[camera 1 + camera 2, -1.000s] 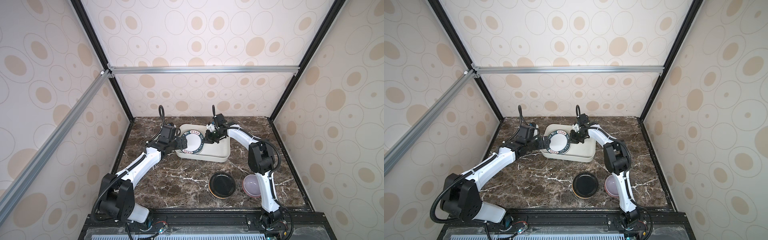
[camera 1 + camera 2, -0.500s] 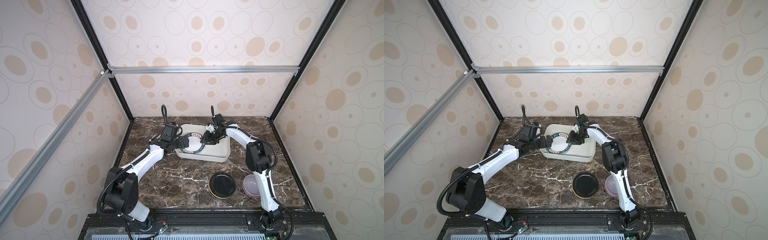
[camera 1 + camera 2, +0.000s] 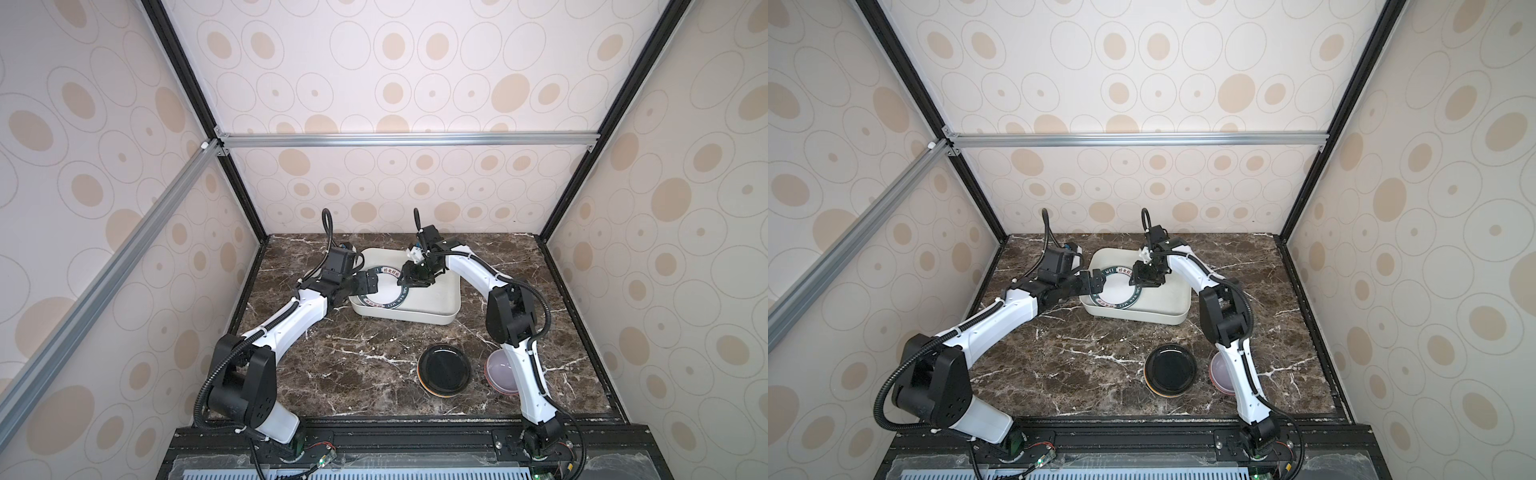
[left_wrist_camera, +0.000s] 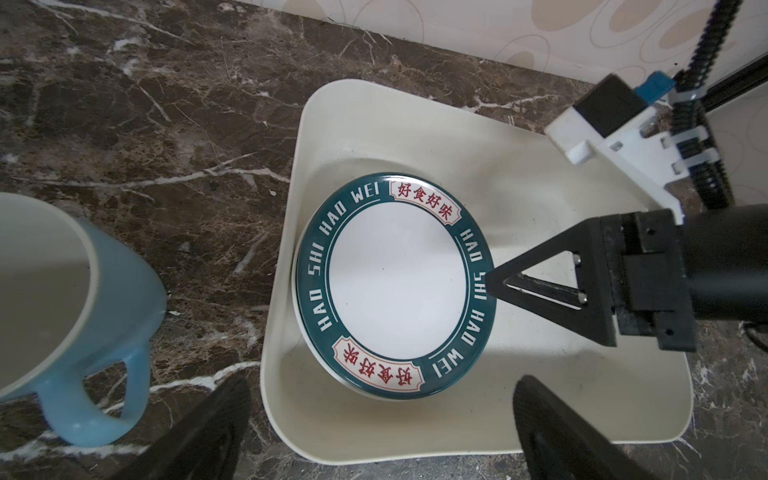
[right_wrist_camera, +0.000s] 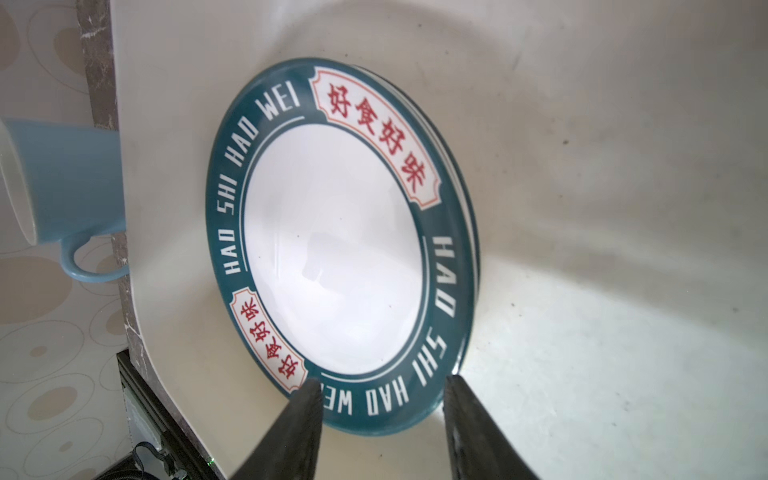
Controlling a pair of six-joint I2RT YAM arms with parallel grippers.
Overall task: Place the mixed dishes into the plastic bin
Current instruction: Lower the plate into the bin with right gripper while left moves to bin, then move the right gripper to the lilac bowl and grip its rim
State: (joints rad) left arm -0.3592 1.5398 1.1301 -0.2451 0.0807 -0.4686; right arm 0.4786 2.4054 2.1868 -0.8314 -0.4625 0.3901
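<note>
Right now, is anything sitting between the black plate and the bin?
Nothing visible. Only bare marble lies between the black plate and the bin; the right arm stands off to one side.

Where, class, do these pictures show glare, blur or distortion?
Right wrist view: soft glare on the printed plate, right gripper blurred. Left wrist view: the plastic bin rim bows, the blue mug is soft. In a top view: the black plate shows faint sheen.
</note>
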